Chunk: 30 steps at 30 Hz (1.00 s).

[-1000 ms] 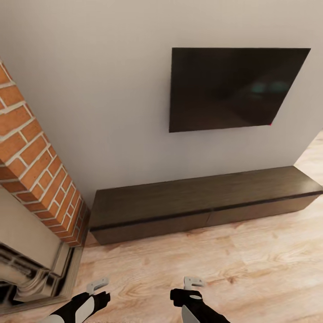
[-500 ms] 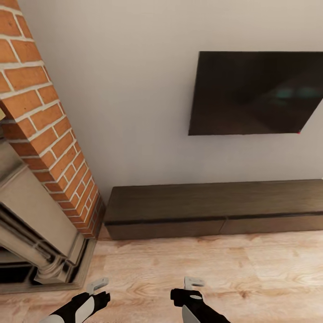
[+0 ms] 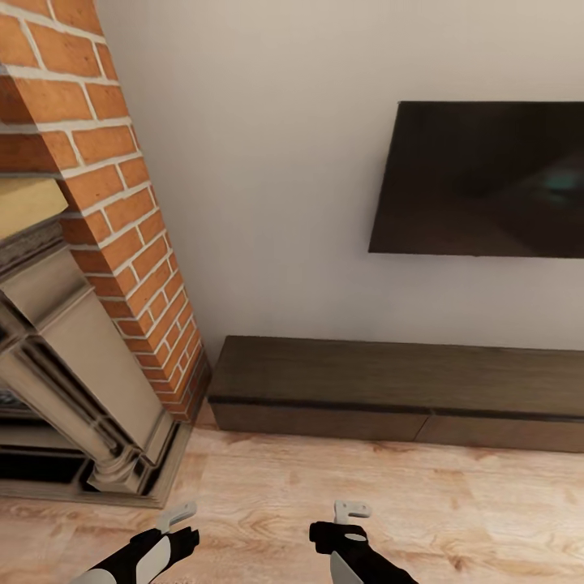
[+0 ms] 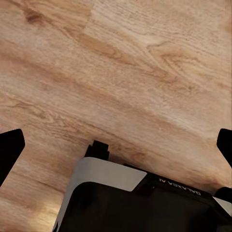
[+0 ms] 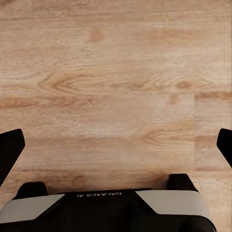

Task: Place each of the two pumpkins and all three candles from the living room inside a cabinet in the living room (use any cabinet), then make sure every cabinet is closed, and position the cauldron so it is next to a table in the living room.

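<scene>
brick chimney far left, running up | pale stone fireplace surround near left at its foot | dark TV on far wall, right | light wood floor near

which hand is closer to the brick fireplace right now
Left. The left hand hangs low over the wood floor just beside the brick fireplace base; the right hand is farther across, in front of the dark cabinet.

Cabinet and television (right ends both) cut off.
</scene>
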Motion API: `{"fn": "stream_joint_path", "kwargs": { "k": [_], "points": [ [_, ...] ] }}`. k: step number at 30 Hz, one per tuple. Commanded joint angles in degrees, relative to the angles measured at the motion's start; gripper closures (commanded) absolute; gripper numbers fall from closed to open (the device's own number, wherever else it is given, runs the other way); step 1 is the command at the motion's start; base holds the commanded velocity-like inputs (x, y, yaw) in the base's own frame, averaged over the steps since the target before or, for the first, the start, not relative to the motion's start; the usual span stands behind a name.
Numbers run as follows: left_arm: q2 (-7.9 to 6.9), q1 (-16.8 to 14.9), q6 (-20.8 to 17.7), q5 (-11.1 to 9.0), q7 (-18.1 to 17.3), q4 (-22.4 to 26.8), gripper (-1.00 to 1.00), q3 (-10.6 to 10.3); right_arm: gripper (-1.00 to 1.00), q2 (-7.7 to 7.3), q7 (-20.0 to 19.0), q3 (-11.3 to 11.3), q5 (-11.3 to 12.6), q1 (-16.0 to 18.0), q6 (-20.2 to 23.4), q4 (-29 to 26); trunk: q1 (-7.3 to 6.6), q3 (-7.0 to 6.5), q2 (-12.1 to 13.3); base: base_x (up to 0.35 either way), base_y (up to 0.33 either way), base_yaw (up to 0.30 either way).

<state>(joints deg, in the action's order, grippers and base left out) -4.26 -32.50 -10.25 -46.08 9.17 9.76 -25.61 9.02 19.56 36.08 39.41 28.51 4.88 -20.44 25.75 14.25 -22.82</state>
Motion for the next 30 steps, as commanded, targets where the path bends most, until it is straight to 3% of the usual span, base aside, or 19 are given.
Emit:
{"fn": "stream_joint_path", "kwargs": {
  "k": [1, 9, 21, 30],
  "points": [
    [-0.05, -0.01, -0.29, -0.50, 0.40, 0.18, -1.00, -0.48, -1.00, -0.05, 0.48, 0.48, 0.25, 0.05, 0.31, -0.13, 0.03, 0.04, -0.10, 0.000, -0.001, 0.230],
    [-0.05, -0.01, -0.29, -0.44, 0.41, 0.19, -1.00, -0.47, -1.00, -0.05, 0.48, 0.48, 0.23, 0.05, 0.30, -0.13, 0.03, -0.36, -0.10, 0.000, 0.000, 0.176],
    [0.32, -0.01, -0.21, -0.34, 0.41, 0.22, -1.00, -0.49, -1.00, -0.05, 0.37, 0.48, 0.62, 0.05, 0.39, -0.15, 0.03, -0.40, -0.10, 0.000, 0.000, 0.008],
    [0.39, -0.01, -0.21, -0.24, 0.41, 0.21, -1.00, -0.49, -1.00, -0.05, -2.05, 0.40, 0.84, 0.05, 0.39, -0.13, 0.03, -1.10, -0.10, 0.000, 0.000, 0.000]
  ]
}}
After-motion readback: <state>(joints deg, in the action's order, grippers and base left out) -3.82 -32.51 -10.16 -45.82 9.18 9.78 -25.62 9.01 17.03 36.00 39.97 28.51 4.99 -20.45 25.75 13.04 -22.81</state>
